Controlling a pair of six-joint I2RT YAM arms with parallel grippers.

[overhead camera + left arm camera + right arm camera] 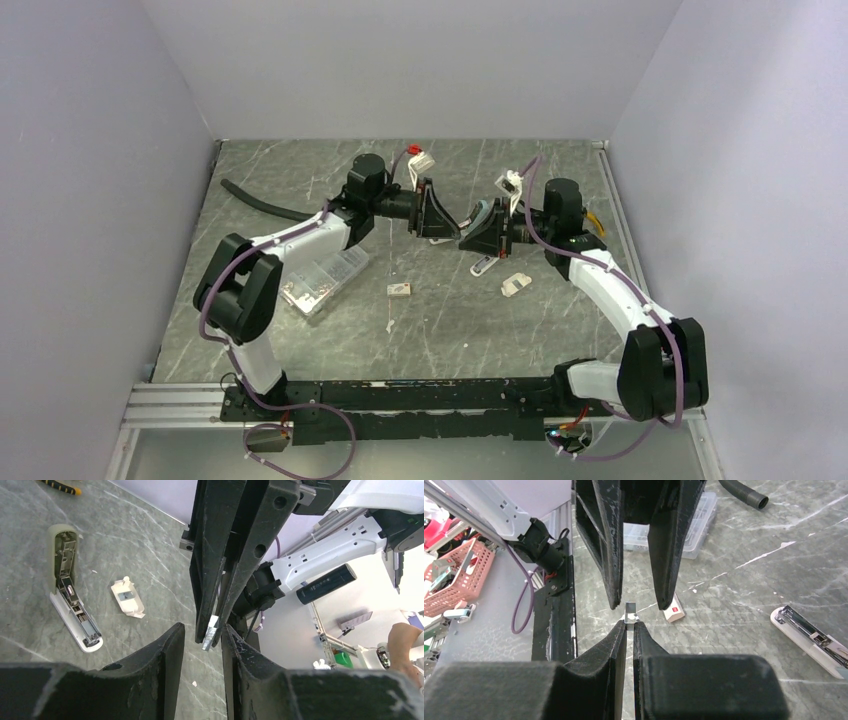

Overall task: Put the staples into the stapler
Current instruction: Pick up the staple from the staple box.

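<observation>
As things lie from the left:
Clear compartment case: small contents, unclear.
Staple box: white, red mark, flat on table.
Left gripper: fingers apart, empty.
Right gripper: pinching silvery staple strip.
Stapler: opened flat.

The left arm and right arm have white moulded shells between chunky black joint housings. A thin purple cable runs along each. Each wrist carries a small white camera bracket, and the left one has a red tab. The left gripper and right gripper are matt black. Their wedge-shaped jaws are scuffed pale at the edges, and the side plates have round holes.
</observation>
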